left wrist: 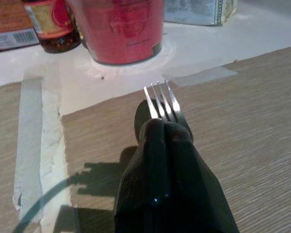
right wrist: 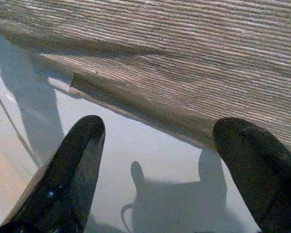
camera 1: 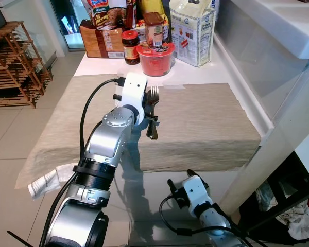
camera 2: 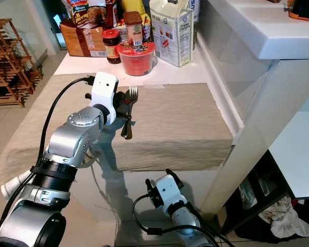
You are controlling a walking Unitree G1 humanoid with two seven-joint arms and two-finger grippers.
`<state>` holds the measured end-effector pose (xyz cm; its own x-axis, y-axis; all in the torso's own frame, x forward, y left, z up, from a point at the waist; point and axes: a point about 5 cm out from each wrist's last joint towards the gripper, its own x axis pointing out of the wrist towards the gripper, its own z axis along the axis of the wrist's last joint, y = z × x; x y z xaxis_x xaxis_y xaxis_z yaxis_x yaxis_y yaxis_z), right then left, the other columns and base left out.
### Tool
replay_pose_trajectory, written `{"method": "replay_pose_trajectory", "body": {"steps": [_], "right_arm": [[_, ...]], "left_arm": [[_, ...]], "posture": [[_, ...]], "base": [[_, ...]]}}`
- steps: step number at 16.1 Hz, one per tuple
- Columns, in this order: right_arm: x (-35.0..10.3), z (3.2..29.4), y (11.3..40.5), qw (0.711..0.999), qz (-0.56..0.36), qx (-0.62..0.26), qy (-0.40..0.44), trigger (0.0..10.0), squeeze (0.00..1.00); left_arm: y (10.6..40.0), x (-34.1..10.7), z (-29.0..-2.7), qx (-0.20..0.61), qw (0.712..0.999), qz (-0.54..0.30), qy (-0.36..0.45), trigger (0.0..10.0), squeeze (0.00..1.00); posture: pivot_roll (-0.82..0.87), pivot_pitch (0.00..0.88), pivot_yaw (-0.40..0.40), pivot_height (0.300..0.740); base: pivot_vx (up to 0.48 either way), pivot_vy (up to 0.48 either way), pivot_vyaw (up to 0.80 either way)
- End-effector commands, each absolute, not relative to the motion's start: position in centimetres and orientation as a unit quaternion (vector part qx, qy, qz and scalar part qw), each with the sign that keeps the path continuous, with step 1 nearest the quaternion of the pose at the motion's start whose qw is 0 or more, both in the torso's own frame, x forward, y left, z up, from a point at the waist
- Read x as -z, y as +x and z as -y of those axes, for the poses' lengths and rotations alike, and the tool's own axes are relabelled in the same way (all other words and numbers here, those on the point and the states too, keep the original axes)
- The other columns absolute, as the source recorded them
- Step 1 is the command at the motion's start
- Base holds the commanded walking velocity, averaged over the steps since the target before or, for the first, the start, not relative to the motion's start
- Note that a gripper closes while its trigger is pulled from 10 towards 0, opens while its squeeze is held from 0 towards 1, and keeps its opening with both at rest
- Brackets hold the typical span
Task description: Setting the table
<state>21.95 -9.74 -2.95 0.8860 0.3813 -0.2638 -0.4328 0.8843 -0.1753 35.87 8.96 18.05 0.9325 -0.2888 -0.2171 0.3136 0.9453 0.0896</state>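
left end effector (camera 1: 150, 110): fingers clamped on fork (camera 1: 152, 105), tines pointing toward the red cup (camera 1: 156, 58)
fork: held above beige cloth (camera 1: 206, 123) on counter (camera 1: 195, 74)
right end effector (right wrist: 160, 165): fingers apart, low by the cloth's front edge, holding nothing

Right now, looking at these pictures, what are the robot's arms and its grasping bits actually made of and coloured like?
Both arms are silver metal cylinders with black ribbed rings at the joints. The left arm ends in a white boxy wrist housing, with a black cable looping along its outside. The right arm has a smaller white housing and its own thin black cable. The left tool and the right tool each have two long, rounded, matte black fingers.
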Motion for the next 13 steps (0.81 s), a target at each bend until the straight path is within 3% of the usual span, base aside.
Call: {"method": "replay_pose_trajectory", "body": {"steps": [1, 3, 9, 13], "right_arm": [[2.5, 9.7, 22.1, 0.966, -0.092, -0.215, -0.108, 10.0, 0.0], [1.6, 10.1, 22.0, 0.967, -0.049, -0.231, -0.1, 10.0, 0.0], [1.4, 10.9, 22.9, 0.969, -0.054, -0.223, -0.089, 10.0, 0.0], [2.8, 12.1, 22.7, 0.965, -0.117, -0.203, -0.121, 10.0, 0.0]], "left_arm": [[35.7, -18.1, -9.1, 0.149, 0.981, -0.102, 0.069, 10.0, 0.0], [35.7, -17.5, -9.3, 0.147, 0.98, -0.112, 0.076, 10.0, 0.0], [35.7, -17.1, -9.0, 0.151, 0.979, -0.116, 0.073, 10.0, 0.0], [35.9, -16.8, -9.1, 0.144, 0.979, -0.121, 0.073, 10.0, 0.0]], "posture": [[-0.18, 0.018, 0.078, 0.74], [-0.21, 0.013, 0.079, 0.74], [-0.2, 0.0, 0.086, 0.74], [-0.2, 0.0, 0.079, 0.74]], "base": [[0.0, 0.0, 0.0], [0.0, 0.0, 0.0], [0.0, 0.0, 0.0], [0.0, 0.0, 0.0]]}}
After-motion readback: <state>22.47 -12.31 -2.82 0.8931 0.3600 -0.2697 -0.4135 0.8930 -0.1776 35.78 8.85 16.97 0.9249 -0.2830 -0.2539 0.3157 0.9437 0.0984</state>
